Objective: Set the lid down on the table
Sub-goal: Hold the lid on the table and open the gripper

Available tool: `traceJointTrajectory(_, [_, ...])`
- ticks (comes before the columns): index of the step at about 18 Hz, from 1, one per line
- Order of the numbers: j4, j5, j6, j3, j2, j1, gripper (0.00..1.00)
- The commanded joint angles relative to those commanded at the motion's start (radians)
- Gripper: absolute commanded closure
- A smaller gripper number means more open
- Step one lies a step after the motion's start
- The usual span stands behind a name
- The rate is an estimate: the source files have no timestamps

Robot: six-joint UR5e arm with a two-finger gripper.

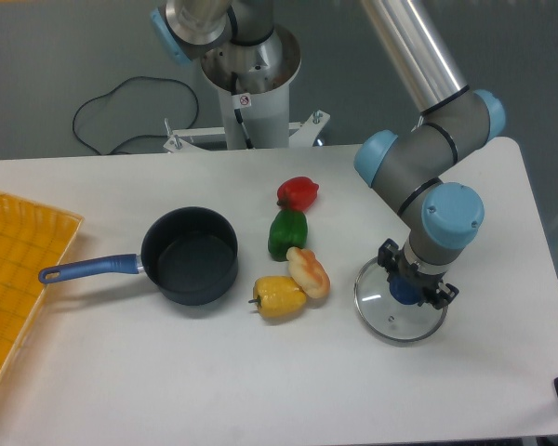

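1. Tray (19,269): yellow and gridded, at the desk's left edge, about 9 o'clock from the pot. It lies well apart from the work and plays no part in this step, in my judgement.

2. Pot (191,255): dark, open and empty, with its blue handle pointing toward 9 o'clock. No lid sits on it, which fits a task that removes the lid and sets it elsewhere.

3. Peppers: red (298,192) at 12 o'clock of the group, green (287,233) just below it, yellow (279,297) at 6 o'clock, with a pale orange piece (309,272) touching the yellow one. They form a column between the pot and the lid, so the lid's spot lies clear of them, at 3 o'clock.

4. Lid (400,302): clear glass with a metal rim, lying on or very close to the desk (121,372) in its right half, near the pale piece but apart from it. Contact with the desk cannot be confirmed from this view.

5. Gripper (411,286): pointing straight down over the lid's centre. The jaws stand narrow, closed around the blue knob (406,291), which shows between them. Judgement: the lid is at its place and release remains to be done.
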Motion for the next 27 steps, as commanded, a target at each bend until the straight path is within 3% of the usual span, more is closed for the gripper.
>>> traceJointTrajectory(11, [0.003, 0.000, 0.002, -0.002, -0.005, -0.002, 0.51])
traceJointTrajectory(18, [0.014, 0.000, 0.002, -0.003, -0.005, -0.003, 0.32])
traceJointTrajectory(27, [0.026, 0.002, 0.002, -0.003, -0.012, -0.003, 0.28])
